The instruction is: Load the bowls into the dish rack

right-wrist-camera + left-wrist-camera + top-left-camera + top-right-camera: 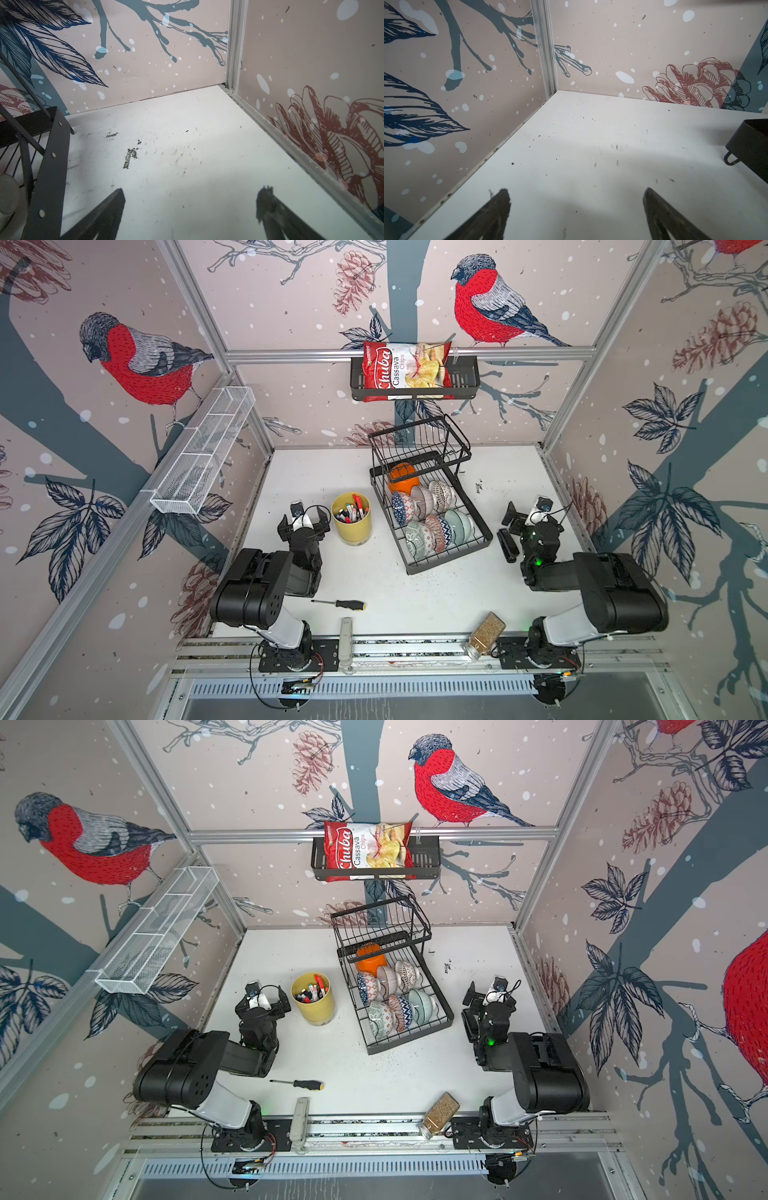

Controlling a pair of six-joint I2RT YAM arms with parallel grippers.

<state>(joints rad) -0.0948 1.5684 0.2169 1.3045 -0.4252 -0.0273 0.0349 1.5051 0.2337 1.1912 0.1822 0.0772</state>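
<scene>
The black wire dish rack [449,560] [409,1043] stands mid-table in both top views. Its lower tray holds the orange bowl [402,483] [371,963] under the raised basket. In front of that bowl, several patterned bowls stand on edge, among them a blue-red one [400,506] and a pale teal one [460,522] [423,1002]. My left gripper [303,517] [264,999] [576,193] is open and empty over bare table, left of the rack. My right gripper [509,529] [470,1011] [192,193] is open and empty just right of the rack, whose frame [47,158] shows in the right wrist view.
A yellow cup of markers [351,519] stands between my left gripper and the rack. A screwdriver [345,604] and a jar of grains [484,635] lie near the front edge. The back wall carries a black basket with a chips bag [413,373]; a white mesh shelf [203,452] hangs at left.
</scene>
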